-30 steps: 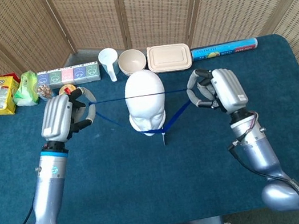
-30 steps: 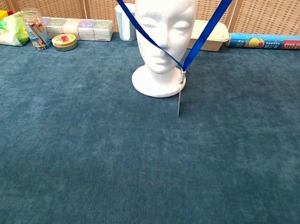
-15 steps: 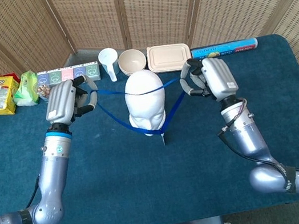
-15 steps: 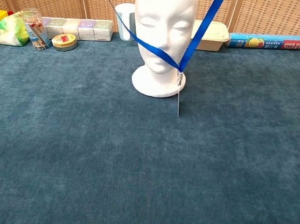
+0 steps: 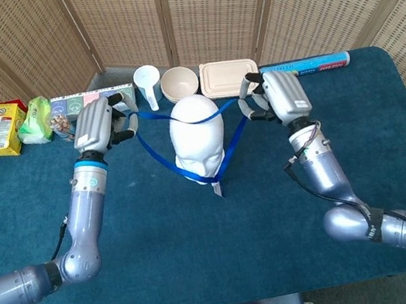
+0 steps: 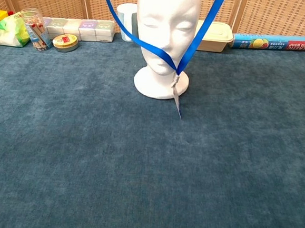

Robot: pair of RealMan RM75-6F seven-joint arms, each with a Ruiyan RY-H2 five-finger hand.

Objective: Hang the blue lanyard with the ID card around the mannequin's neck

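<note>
1. Blue-clothed desk (image 5: 162, 230), wicker screens behind.
2. My left hand (image 5: 99, 123) and right hand (image 5: 276, 96) each hold the blue lanyard (image 5: 158, 154), stretched over the mannequin head (image 5: 197, 133).
3. ID card (image 6: 177, 103) dangles below the chin.

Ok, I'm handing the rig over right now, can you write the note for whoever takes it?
Left hand and right hand each hold one side of the blue lanyard, stretched wide either side of the mannequin head.
Back strap lies across the crown; front V hangs below the chin, ID card dangling at the base.
Done: loop spread over the head.
Left: take the back strap behind the head, lower to the neck, release.
</note>
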